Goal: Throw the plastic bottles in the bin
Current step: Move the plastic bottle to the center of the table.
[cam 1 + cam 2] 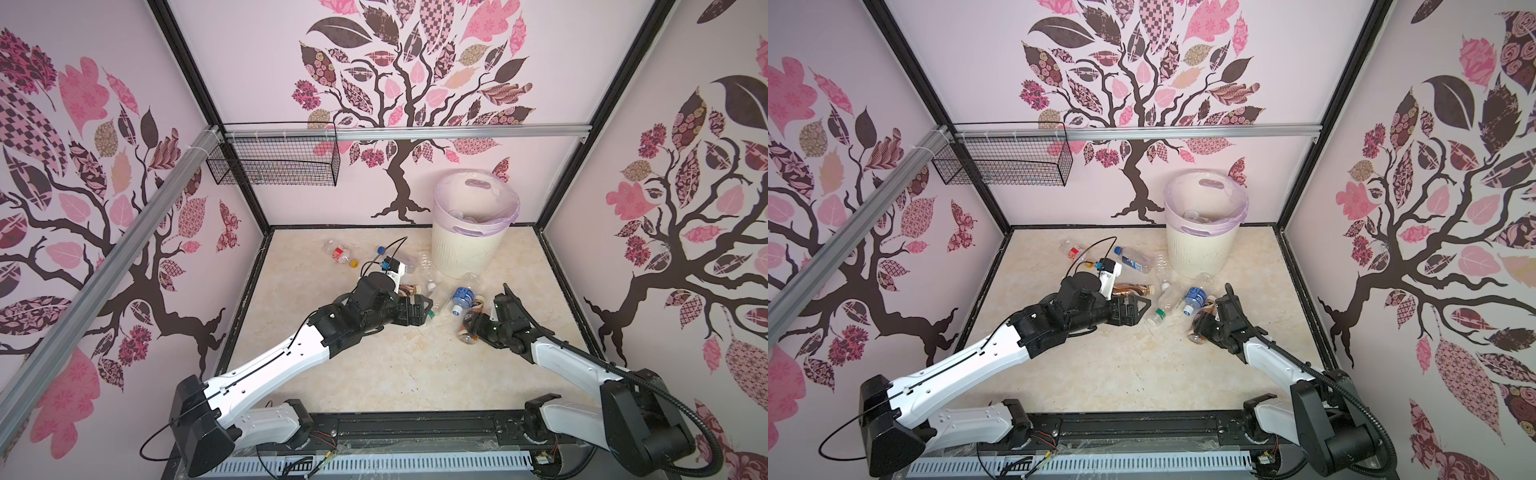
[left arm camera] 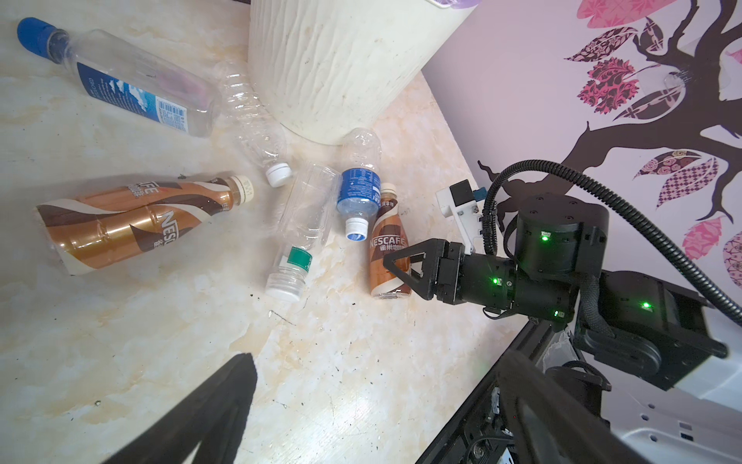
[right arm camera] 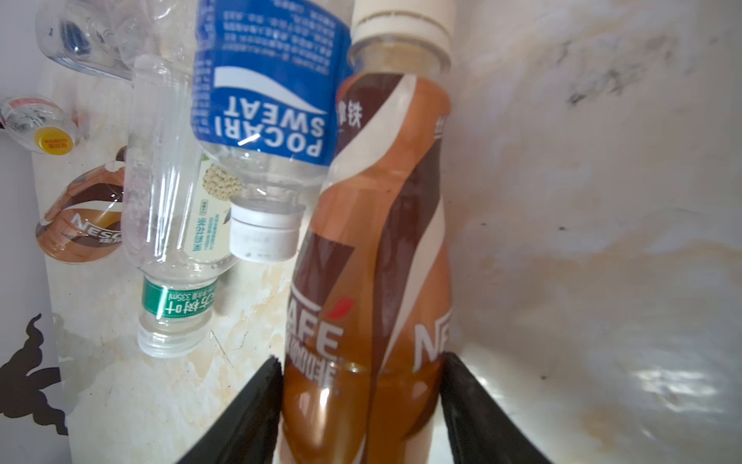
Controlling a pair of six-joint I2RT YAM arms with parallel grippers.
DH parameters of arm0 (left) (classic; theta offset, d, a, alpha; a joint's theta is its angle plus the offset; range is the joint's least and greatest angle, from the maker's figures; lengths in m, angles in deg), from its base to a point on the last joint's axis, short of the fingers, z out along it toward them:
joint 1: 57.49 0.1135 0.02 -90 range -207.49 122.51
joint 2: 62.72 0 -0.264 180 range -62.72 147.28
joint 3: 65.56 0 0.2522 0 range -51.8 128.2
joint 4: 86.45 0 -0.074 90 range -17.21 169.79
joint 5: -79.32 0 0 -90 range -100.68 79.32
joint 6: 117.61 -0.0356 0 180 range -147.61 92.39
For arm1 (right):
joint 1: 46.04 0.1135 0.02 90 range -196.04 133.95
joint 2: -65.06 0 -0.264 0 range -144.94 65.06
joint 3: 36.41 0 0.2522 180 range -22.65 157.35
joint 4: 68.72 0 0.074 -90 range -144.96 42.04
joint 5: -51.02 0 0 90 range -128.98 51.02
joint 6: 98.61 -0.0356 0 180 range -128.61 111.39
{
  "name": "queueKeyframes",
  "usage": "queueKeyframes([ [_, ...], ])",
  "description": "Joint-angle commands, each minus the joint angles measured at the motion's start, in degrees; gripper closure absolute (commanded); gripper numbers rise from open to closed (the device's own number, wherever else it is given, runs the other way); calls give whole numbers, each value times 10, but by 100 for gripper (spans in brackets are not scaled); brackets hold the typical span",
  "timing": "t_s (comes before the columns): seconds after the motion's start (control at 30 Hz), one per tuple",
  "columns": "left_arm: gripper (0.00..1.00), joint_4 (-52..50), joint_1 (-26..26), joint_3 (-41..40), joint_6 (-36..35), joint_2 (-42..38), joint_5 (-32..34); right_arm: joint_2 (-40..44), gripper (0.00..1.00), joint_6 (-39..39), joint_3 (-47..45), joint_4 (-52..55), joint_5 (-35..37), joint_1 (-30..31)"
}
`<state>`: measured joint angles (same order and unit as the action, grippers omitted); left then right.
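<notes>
Right pincer [image 3: 361, 361]: narrowed onto the brown coffee bottle [image 3: 373, 241], one finger against each side of its lower body.
Bottle: lying on the surface [image 1: 374, 365], cap toward the bin [image 1: 465, 249], touching a blue-labelled bottle [image 3: 273, 92].
Handling: probably light and thin-walled, with a slick sleeve; round, so it may twist. The broad lower body looks the safest hold; the waist would slip.
Left pincer [image 1: 1136, 309]: wide, empty, above the surface beside another brown bottle [image 1: 1131, 289].
Bin: upright at the back, just beyond the cluster, clear plastic showing inside.

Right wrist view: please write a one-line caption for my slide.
Right gripper clamped on the lower body of a Nescafé coffee bottle lying beside a Pocari Sweat bottle.
</notes>
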<state>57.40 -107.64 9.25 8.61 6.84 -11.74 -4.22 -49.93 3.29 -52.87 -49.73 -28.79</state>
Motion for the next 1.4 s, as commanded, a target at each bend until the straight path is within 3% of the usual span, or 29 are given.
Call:
queueKeyframes([
  [0.0, 2, 1, -1, -18, 2, -14, 11, -27, 38, -23, 22, -14, 2, 24],
  [0.33, 2, -28, 16, -34, 6, -46, 31, -114, 38, -71, 97, -56, 24, 127],
  [0.57, 2, -53, 21, -37, 2, -62, 48, -149, 25, -76, 150, -52, 21, 142],
  [0.83, 2, -61, 21, -36, 2, -38, 46, -101, 1, -41, 161, 0, 63, 141],
  [1.0, 2, -73, 22, -24, -1, -9, 42, -56, 1, -18, 139, 19, 54, 99],
  [1.1, 2, -60, 22, -22, -3, 11, 8, -26, 0, -2, 115, 23, 41, 52],
  [1.37, 2, -71, 3, 33, -13, 121, -19, 47, 0, 43, 80, 56, 33, -37],
])
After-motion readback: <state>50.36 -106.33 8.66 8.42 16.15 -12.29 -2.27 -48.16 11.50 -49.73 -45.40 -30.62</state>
